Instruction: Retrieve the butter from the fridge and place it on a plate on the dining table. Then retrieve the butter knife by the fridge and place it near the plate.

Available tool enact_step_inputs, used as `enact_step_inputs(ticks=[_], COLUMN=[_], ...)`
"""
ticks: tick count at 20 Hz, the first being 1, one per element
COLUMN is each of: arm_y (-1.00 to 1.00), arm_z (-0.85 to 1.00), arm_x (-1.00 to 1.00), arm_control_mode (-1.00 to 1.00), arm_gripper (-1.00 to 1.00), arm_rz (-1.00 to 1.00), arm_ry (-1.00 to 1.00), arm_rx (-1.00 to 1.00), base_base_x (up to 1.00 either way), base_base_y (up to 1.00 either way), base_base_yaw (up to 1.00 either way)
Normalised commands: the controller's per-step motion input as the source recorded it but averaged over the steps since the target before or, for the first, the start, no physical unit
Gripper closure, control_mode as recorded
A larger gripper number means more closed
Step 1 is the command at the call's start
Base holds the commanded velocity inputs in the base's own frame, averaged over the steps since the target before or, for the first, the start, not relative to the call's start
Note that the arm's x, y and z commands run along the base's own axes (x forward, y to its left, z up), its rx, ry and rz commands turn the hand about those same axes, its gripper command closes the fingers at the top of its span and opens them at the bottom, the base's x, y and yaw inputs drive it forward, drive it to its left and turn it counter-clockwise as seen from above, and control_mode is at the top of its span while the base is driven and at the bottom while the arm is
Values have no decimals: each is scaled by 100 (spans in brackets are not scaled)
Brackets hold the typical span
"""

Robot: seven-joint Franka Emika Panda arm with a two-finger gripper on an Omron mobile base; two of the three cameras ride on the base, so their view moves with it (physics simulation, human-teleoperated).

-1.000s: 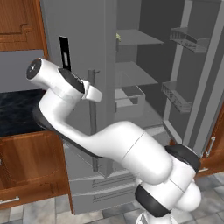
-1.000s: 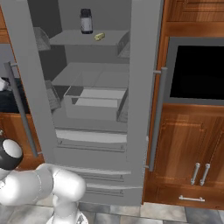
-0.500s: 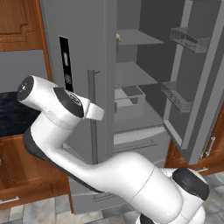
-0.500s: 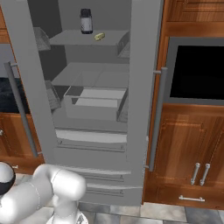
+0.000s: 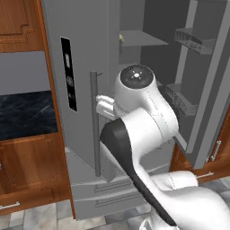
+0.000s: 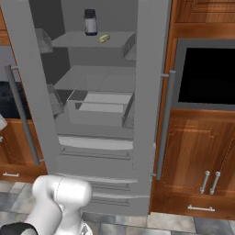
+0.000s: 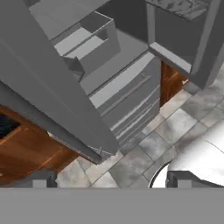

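Grey steel fills most of what the cameras take in: the fridge stands with its upper compartment open, both doors swung out. That part of the job looks done. Nothing else of the task appears complete.

On the top shelf, at about 11 o'clock in the right base view, the butter lies as a small pale yellow stick just beside a dark jar with a pale label. It is untouched and well apart from the arm. In the left base view it barely peeks out at about 12 o'clock, behind the door edge.

The gripper has its 2 dark fingertips spread wide with nothing between them. The hand camera looks down over the lower edge of a fridge door, the crisper drawer at 11 o'clock and the tiled floor at 4 o'clock. So the hand seems to sit low and off to the side, not yet aimed at the shelf.

Still ahead, as I judge it:
1. Reach to the top shelf and take the butter.
2. Carry it to the plate on the dining table.
3. Fetch the butter knife and lay it near the plate.
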Motion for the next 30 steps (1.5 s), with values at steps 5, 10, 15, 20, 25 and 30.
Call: enact_step_inputs(ticks=[5,10,15,20,25,30], arm_y=[-100,-73,3,30,9,5], arm_z=[-8,-15,-3,0,0,0], arm_x=[22,46,76,74,54,46], arm_control_mode=[-100,-100,-100,-100,-100,-100], arm_gripper=[-100,-100,-100,-100,-100,-100], arm_rz=[2,0,0,-1,0,0], arm_ry=[0,0,3,11,23,20], arm_rx=[98,92,44,14,5,1], base_base_x=[0,0,0,0,0,0], base_base_y=[0,0,0,0,0,0], base_base_yaw=[0,0,0,0,0,0])
